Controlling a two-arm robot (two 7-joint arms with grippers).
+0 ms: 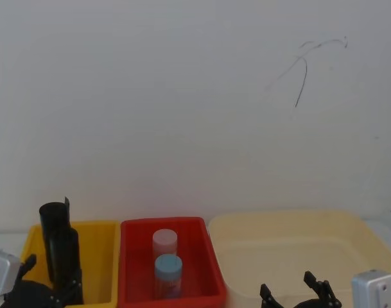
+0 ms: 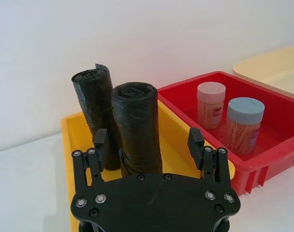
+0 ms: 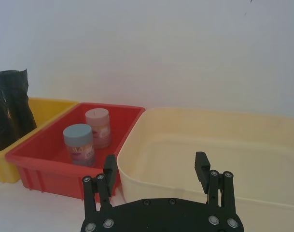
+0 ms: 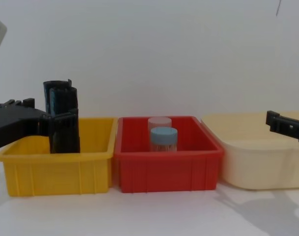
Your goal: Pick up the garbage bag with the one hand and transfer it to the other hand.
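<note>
Two black garbage bag rolls stand upright in the yellow bin (image 2: 178, 140). The nearer garbage bag (image 2: 137, 121) sits between the fingers of my left gripper (image 2: 147, 137), which is open, with a gap showing on one side. The second roll (image 2: 92, 104) stands just behind it. In the head view the left gripper (image 1: 52, 273) is low at the left beside the rolls (image 1: 63, 253). From the chest, the left gripper (image 4: 46, 115) reaches the roll (image 4: 64, 132) from the left. My right gripper (image 3: 155, 162) is open and holds nothing, over the cream bin's front wall (image 3: 185, 188).
A red bin (image 1: 205, 256) between the yellow bin (image 1: 99, 256) and the cream bin (image 1: 298, 250) holds a blue-lidded jar (image 1: 168, 273) and a pink-lidded jar (image 1: 164, 242). A white wall rises close behind the bins. The right gripper (image 1: 287, 285) hovers low at the right.
</note>
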